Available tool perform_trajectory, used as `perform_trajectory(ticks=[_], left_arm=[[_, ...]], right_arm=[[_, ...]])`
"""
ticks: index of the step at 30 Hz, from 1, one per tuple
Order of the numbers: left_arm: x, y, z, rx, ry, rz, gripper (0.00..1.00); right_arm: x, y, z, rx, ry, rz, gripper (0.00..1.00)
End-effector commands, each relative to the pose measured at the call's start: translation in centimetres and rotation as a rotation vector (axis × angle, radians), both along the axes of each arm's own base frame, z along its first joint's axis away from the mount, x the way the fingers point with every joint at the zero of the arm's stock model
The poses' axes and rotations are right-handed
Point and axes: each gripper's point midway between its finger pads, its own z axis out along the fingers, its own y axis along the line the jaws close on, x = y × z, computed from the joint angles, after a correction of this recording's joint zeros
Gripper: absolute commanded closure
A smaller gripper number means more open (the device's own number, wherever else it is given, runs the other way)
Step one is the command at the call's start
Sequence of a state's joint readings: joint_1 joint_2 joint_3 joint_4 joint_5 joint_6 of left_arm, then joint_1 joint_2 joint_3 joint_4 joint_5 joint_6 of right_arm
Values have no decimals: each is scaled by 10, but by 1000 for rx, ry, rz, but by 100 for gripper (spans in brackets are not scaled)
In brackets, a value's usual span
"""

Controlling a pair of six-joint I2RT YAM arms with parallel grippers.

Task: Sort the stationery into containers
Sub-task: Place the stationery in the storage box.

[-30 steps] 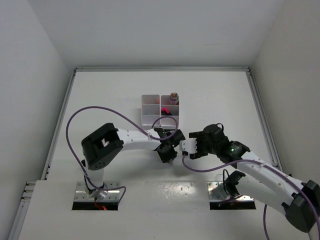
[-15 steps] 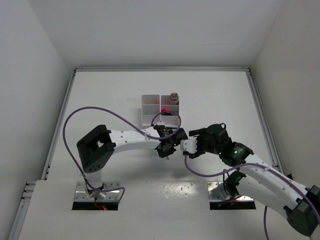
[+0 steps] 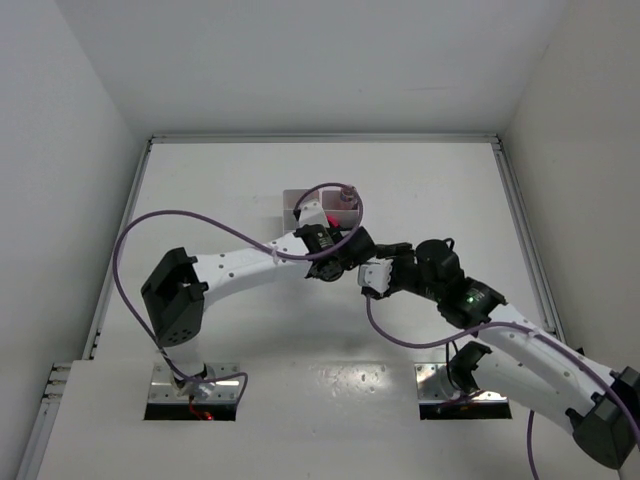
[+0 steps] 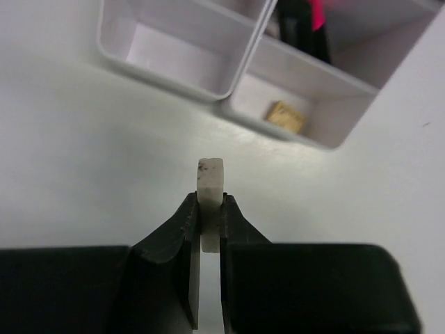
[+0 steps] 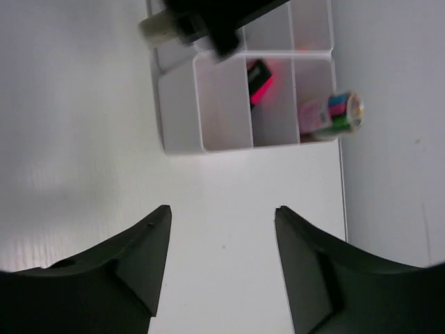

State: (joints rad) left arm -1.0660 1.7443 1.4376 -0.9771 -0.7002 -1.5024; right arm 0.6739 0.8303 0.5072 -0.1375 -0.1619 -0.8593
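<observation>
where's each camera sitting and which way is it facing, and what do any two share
Top external: fixed above and behind the bases, looking down on the table; left arm, right arm, left pincer and right pincer show by the organiser.
Left wrist: on the left arm, facing along its fingers toward the organiser; pincer shut on a pale eraser.
Right wrist: on the right arm, facing down past its open fingers at the organiser.
Shared: both wrist views show the organiser; the right wrist also catches the held pale eraser.
</observation>
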Motion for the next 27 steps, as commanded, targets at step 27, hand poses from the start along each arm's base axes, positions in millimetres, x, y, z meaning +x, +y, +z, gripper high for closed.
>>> perform_trajectory(ticks=[27], left_arm=[[95, -52, 21, -238, -224, 124, 88]], right_arm=[[7, -38, -45, -130, 70, -186, 45]])
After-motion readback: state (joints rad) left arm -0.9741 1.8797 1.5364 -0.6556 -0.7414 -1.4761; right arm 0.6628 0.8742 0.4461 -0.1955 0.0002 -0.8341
